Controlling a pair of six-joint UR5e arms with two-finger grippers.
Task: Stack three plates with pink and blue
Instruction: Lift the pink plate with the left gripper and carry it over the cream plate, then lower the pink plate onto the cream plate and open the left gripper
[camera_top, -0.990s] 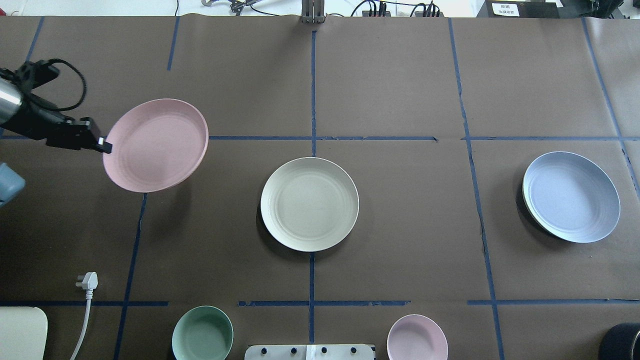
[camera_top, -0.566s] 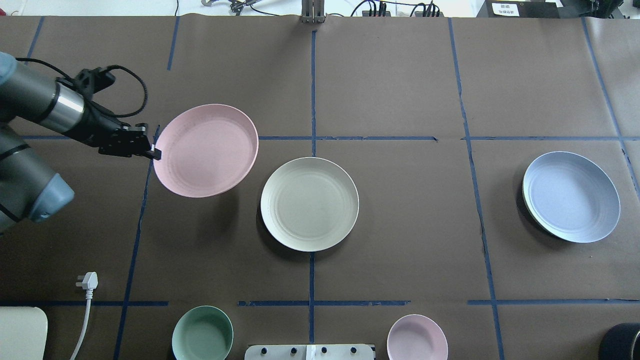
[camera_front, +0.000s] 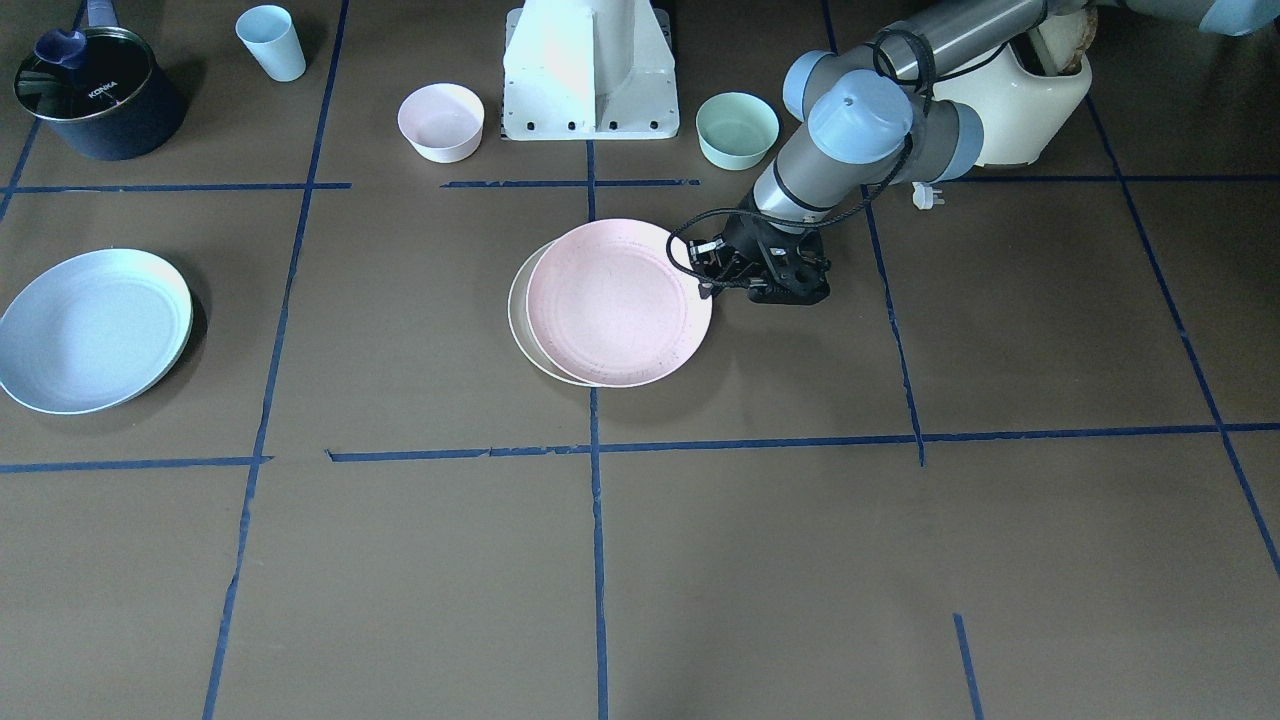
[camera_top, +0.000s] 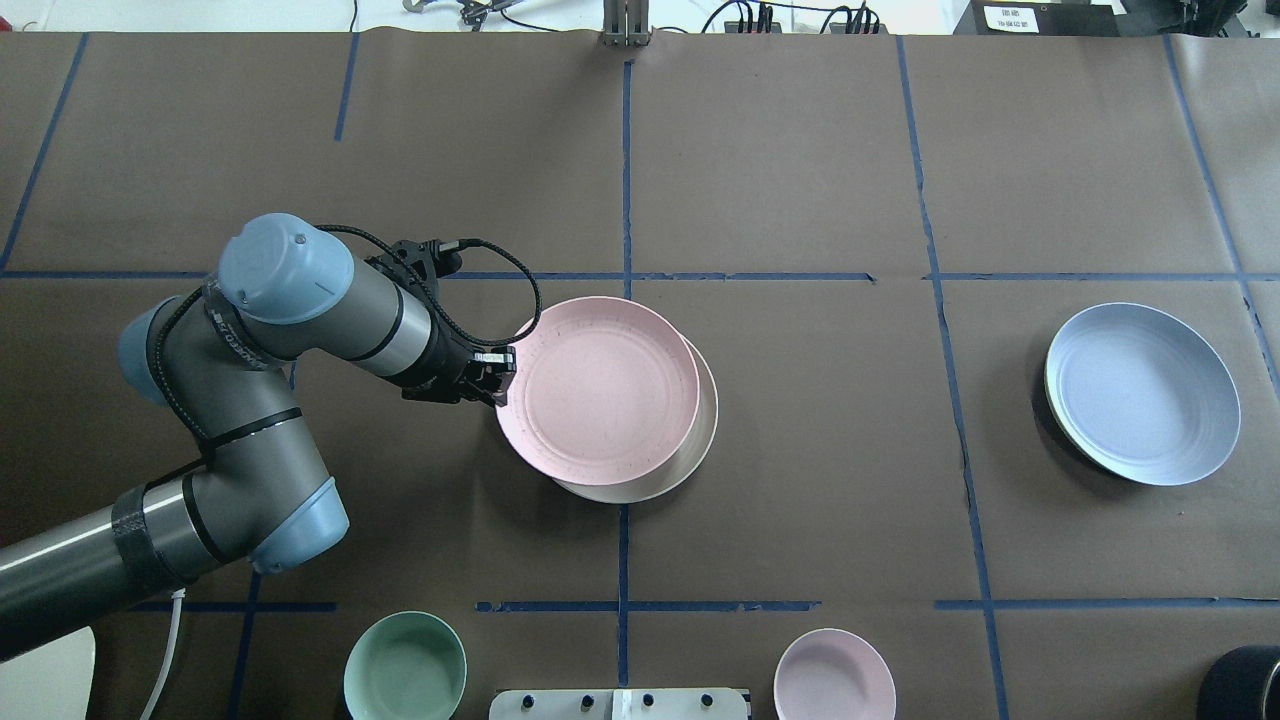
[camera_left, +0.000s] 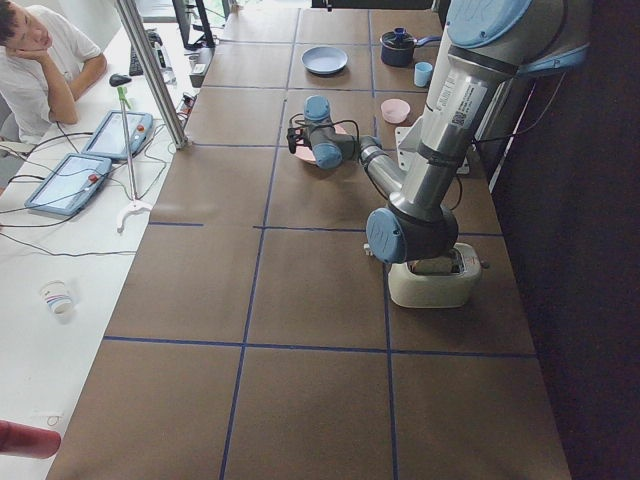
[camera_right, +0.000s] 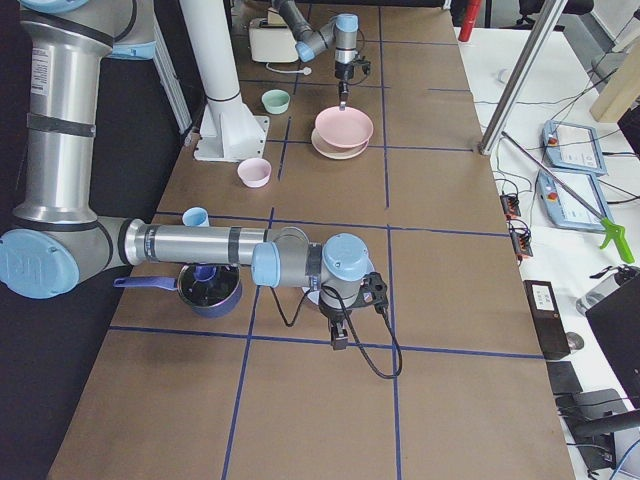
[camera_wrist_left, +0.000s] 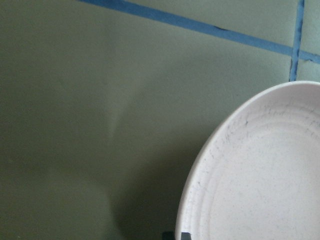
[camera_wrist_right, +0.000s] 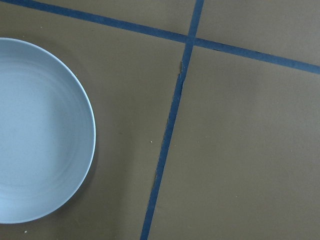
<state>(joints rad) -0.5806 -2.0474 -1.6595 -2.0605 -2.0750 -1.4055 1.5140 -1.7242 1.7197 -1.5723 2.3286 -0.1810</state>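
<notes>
Left arm, carry-and-place step. The left pincer (camera_top: 503, 372) is clenched on the left rim of the pink plate (camera_top: 600, 385). In the left wrist view a fingertip sits right at the plate's edge. From the pincer, the plate extends toward the robot's right, roughly level.

Position: the pink plate is over the cream plate (camera_top: 690, 455) at mid-counter (camera_top: 800, 180) but not centred on it. A cream crescent shows on the robot's right and near sides, so the pink plate is offset to the left and slightly away from the base. In the exterior right view there seems to be a gap between the two plates. I judge it is held just above, not resting, though contact at one edge cannot be ruled out.

Blue plate (camera_top: 1145, 393): flat on the counter, well apart on the robot's right. The right pincer (camera_right: 340, 340) hangs beside it and shows only in the side view, so I cannot tell whether it is released or clenched. The right wrist view shows the blue plate at its left edge.

Judgement: nearly done, with no plate released onto the stack yet. The next move depends on the offset. Nudge right and toward the base until the crescent closes, then lower and release. The right arm is much nearer the blue plate.

Risk: releasing off-centre could leave the pink plate tilted on the cream rim.
</notes>
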